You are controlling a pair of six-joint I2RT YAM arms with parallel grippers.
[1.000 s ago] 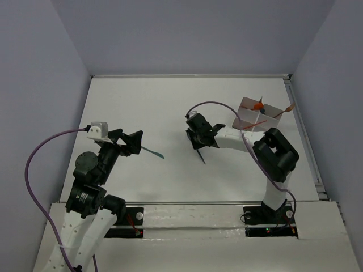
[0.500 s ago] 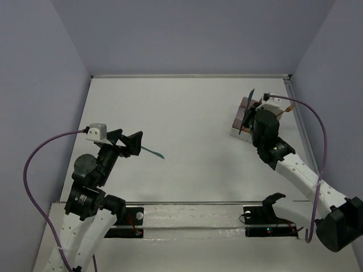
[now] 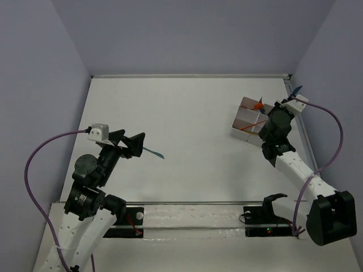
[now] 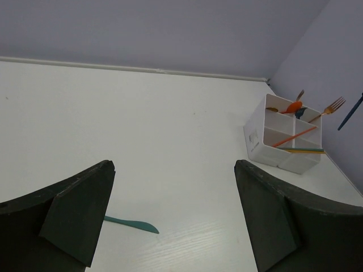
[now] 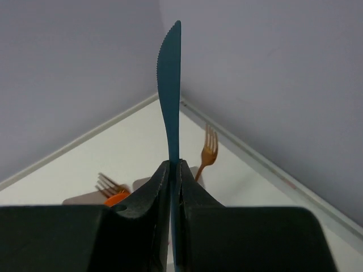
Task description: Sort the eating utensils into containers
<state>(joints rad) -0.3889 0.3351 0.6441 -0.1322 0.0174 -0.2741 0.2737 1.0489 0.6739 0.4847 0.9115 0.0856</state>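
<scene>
My right gripper is shut on a teal serrated knife that points straight up out of the jaws. In the top view that knife is held by the right gripper just right of the white four-compartment box. The box holds an orange spoon, orange forks and slim sticks. A second teal knife lies flat on the table. My left gripper hovers open over its handle end, touching nothing; the blade shows between the jaws.
Purple cables loop from both wrists. The table's right rail runs close behind the box and the right gripper. Grey walls enclose the table on three sides.
The right arm has swung from the middle of the table to the box at the back right, carrying the teal knife, and now stands just right of it. The left arm has hardly moved.
</scene>
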